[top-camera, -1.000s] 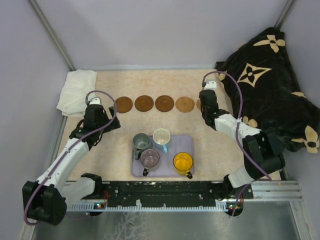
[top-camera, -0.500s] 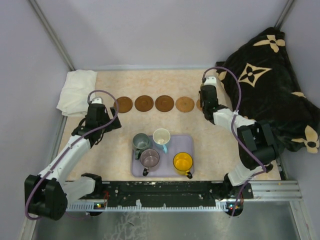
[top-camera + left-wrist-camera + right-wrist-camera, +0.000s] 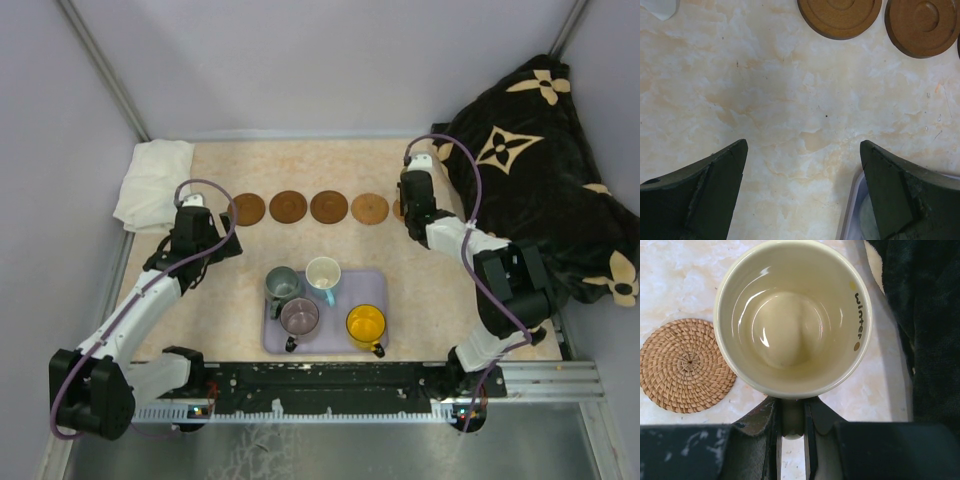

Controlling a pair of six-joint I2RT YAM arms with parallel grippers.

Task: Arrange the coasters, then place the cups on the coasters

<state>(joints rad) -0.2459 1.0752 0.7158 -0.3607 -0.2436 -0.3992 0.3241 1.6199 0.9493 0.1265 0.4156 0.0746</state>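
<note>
**Overhead and wrist views of a two-arm rig at a pale marbled table [image 3: 300, 165].**

**Coasters.** Four coasters [image 3: 329, 206] lie in a straight row across the far half of the table, evenly spaced and not touching. A fifth coaster [image 3: 398, 208] shows only as a sliver at the right end of the row, mostly hidden under the right arm.

**Right gripper [image 3: 791, 416].** It is clamped on the handle of the cream cup [image 3: 792, 320]. The cup is upright, mouth up and empty, at the right end of the row. A woven coaster [image 3: 685, 365] lies just beside it on the left, and a dark flower-patterned blanket [image 3: 925, 315] lies near it on the right. Whether the cup rests on a surface or hangs above it cannot be told.

**Left gripper [image 3: 804, 145].** Its jaws are spread wide with nothing between them. It is over bare table between the left end of the row and the tray. Two ringed wooden coasters [image 3: 840, 17] appear at the top edge of its wrist view.

**Tray.** A lavender tray [image 3: 365, 285] sits at near centre and holds four upright cups:
- a grey-green cup [image 3: 282, 285] at far left;
- a white cup with a blue handle [image 3: 323, 272] just beside it;
- a mauve cup [image 3: 299, 316] at near left;
- a yellow cup [image 3: 366, 324] at near right.

**Other.** A folded white cloth [image 3: 152, 182] lies at the table's far left corner.
</note>
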